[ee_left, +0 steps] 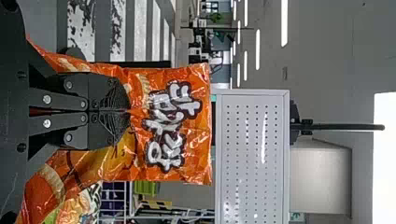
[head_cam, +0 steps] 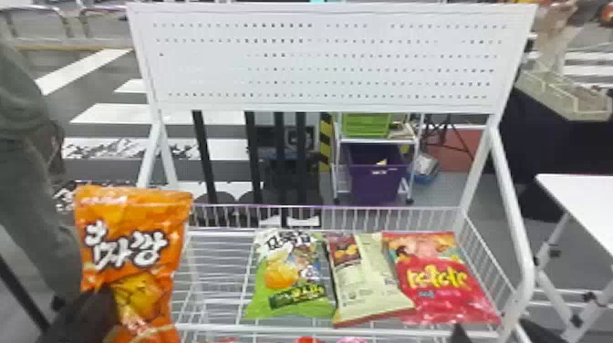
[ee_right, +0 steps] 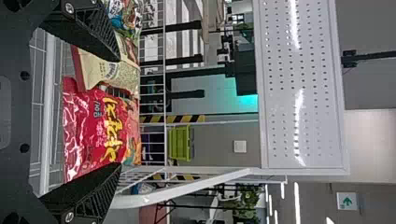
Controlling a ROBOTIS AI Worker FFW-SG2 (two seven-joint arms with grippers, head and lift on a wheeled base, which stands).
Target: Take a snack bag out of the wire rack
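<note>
My left gripper (head_cam: pixel 86 314) is at the lower left of the head view, shut on an orange snack bag (head_cam: pixel 132 237) held upright left of the wire rack (head_cam: pixel 219 292). In the left wrist view the left gripper (ee_left: pixel 128 112) pinches the crinkled orange bag (ee_left: pixel 196 154) between its fingertips. A fingertip of my right gripper (head_cam: pixel 459 334) shows at the head view's bottom edge, in front of the red bag (head_cam: pixel 447 283). In the right wrist view the right gripper (ee_right: pixel 119 112) is open, its fingers apart, with the red bag (ee_right: pixel 88 130) beyond them.
A green bag (head_cam: pixel 292 278) and a cream bag (head_cam: pixel 365 278) lie beside the red bag in the rack. Behind stands a white perforated panel (head_cam: pixel 319 59) on posts. The rack's side rail (head_cam: pixel 520 255) rises at the right, with a white table (head_cam: pixel 584 200) beyond it.
</note>
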